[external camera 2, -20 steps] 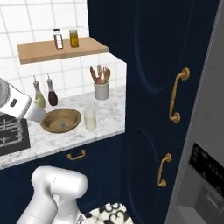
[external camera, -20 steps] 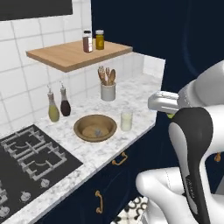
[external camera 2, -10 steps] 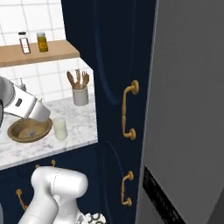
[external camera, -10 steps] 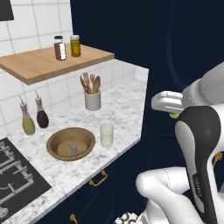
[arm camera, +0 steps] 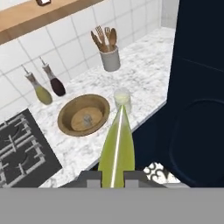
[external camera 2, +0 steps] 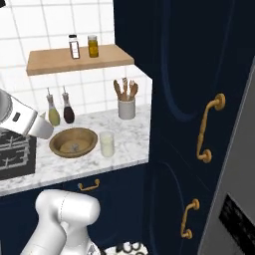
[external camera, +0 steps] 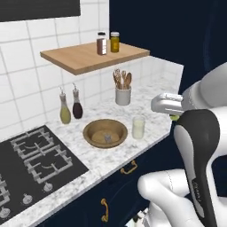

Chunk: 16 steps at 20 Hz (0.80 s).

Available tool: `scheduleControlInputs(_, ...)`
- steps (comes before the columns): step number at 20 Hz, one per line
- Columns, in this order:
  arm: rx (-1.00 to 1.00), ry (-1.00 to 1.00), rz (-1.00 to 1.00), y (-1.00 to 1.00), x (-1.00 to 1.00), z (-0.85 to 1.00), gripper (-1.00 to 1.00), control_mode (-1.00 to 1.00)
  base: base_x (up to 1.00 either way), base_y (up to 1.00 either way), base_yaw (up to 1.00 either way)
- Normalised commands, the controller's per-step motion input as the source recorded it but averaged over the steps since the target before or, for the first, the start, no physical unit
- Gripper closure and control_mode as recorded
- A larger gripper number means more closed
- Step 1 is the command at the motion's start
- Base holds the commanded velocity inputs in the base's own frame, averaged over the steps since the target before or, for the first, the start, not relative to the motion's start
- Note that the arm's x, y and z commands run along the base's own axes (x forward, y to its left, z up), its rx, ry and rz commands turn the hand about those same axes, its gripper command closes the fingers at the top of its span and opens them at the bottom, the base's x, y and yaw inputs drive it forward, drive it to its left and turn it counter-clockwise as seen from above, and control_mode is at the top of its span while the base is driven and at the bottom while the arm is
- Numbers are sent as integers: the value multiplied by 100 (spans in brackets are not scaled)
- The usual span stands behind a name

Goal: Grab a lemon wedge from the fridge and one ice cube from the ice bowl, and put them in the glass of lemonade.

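Note:
My gripper (arm camera: 113, 174) is shut on the lemon wedge (arm camera: 116, 146), a yellow-green sliver that points up the hand view toward the glass of lemonade (arm camera: 122, 99). The wedge (external camera: 175, 117) also peeks out under the hand, off the counter's right end. The pale glass of lemonade (external camera: 138, 127) stands near the counter's front edge. Just left of it is the brown ice bowl (external camera: 93, 130) with an ice cube (external camera: 107, 138) inside. From the right, the glass (external camera 2: 106, 143) stands beside the ice bowl (external camera 2: 59, 143). A light-grey strip of the fridge (external camera 2: 238, 199) runs down the far right edge.
A grey crock of wooden utensils (external camera: 123, 94) and two oil bottles (external camera: 71, 106) stand at the back of the marble counter (external camera: 150, 99). A wooden shelf (external camera: 84, 56) with two jars hangs above. The black stove (external camera: 31, 164) lies left. Navy cabinet doors with brass handles (external camera 2: 206, 129) stand right.
Both base views have swung with the base: the counter slid left in the picture, then back right, and less of the fridge shows. The wedge stays in the gripper.

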Motion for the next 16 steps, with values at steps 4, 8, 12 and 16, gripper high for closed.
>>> scheduleControlInputs(4,0,0,0,0,0,0,100,100,95,-36,4)
scheduleControlInputs(8,0,0,0,0,0,0,100,100,67,-37,0)
scheduleControlInputs(12,0,0,0,0,0,0,100,100,10,-1,-1)
scheduleControlInputs(16,0,0,0,0,0,0,100,100,0,0,0)
